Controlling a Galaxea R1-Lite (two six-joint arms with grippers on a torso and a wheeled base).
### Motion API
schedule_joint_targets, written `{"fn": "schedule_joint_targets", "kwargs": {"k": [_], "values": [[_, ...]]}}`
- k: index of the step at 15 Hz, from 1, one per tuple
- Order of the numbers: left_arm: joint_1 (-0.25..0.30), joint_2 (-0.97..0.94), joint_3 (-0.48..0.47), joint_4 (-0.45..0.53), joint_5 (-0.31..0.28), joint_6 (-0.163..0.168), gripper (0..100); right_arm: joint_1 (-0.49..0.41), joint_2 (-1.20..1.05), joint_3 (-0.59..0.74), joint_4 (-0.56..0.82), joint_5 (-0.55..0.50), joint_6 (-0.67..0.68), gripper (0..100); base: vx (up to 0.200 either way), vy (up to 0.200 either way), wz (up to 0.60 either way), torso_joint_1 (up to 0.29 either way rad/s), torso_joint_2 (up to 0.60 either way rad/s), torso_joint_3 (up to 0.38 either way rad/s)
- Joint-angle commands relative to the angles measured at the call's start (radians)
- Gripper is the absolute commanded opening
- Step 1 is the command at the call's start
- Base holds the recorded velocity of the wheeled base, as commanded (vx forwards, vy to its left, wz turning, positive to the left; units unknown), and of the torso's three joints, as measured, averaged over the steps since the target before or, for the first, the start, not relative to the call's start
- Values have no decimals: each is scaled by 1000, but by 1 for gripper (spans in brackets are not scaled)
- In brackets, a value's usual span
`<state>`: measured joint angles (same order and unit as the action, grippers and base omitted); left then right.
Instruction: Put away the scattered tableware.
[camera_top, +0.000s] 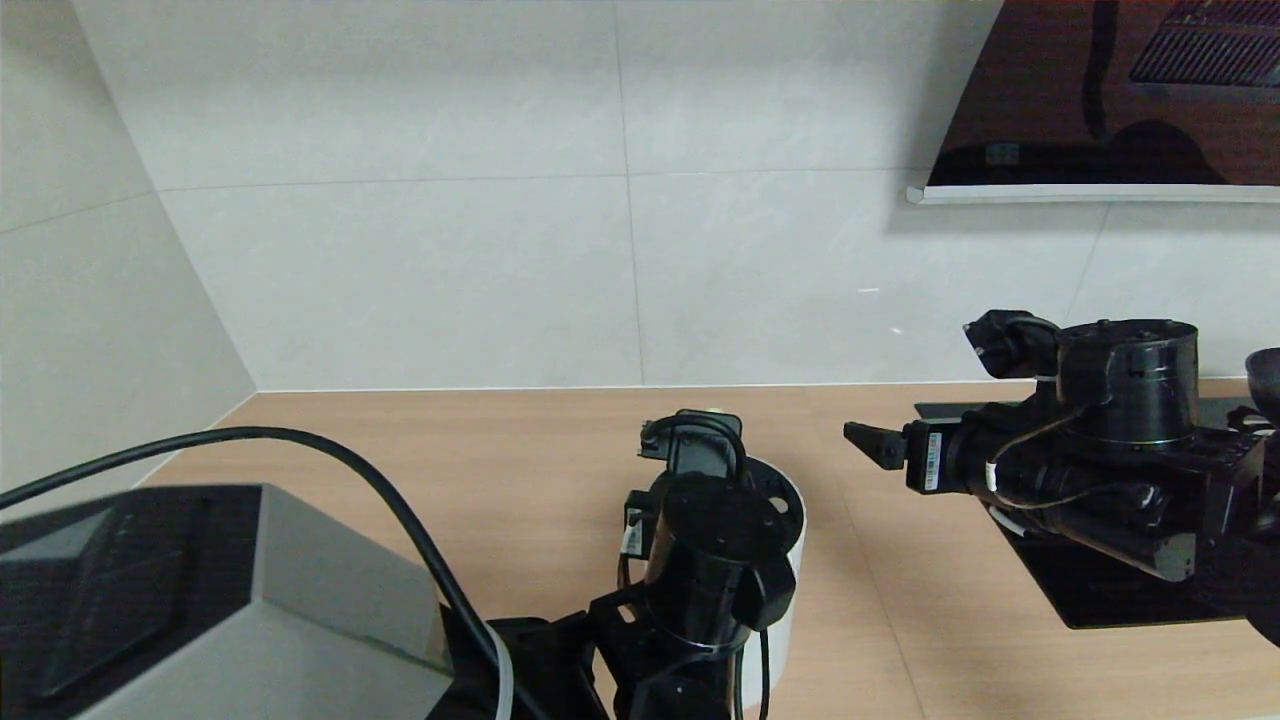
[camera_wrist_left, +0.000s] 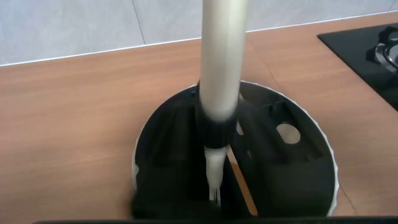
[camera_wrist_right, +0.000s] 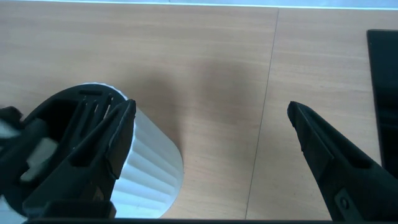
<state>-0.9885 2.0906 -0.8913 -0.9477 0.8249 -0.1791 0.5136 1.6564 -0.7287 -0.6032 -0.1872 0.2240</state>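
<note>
The white-handled utensil (camera_wrist_left: 222, 68) may jam inside and tip the utensil holder (camera_wrist_right: 152, 168); the grip of the left claw (camera_top: 690, 445) cannot be told, and the right claw (camera_wrist_right: 211, 106) is spread.

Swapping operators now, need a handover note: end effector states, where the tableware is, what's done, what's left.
Left end effector: over the white utensil holder. I cannot tell whether it is open or shut.
Right end effector: open and empty, above the wooden counter between the holder and the black cooktop.
Tableware: a white-handled utensil reaches down into the holder, next to a slot in its black insert.
Done: the utensil's lower end is inside.
Left: confirm the utensil is released and settled, lift the left arm away, then look for more tableware.
</note>
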Motion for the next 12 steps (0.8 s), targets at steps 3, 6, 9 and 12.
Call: {"fn": "schedule_joint_targets", "kwargs": {"k": [3, 6, 9, 12], "values": [[1, -7, 14, 0, -3, 1, 100, 0, 0, 5, -1, 0, 0, 100, 0, 0, 0, 0, 0, 0], [1, -27, 23, 0, -3, 1, 100, 0, -1, 5, -3, 0, -2, 100, 0, 0, 0, 0, 0, 0], [2, -175, 84, -2, -47, 1, 100, 0, -9, 14, -3, -3, -2, 100, 0, 0, 0, 0, 0, 0], [2, -429, 204, 63, -170, 43, 100, -15, -87, 26, -7, -11, 3, 100, 0, 0, 0, 0, 0, 0]]}}
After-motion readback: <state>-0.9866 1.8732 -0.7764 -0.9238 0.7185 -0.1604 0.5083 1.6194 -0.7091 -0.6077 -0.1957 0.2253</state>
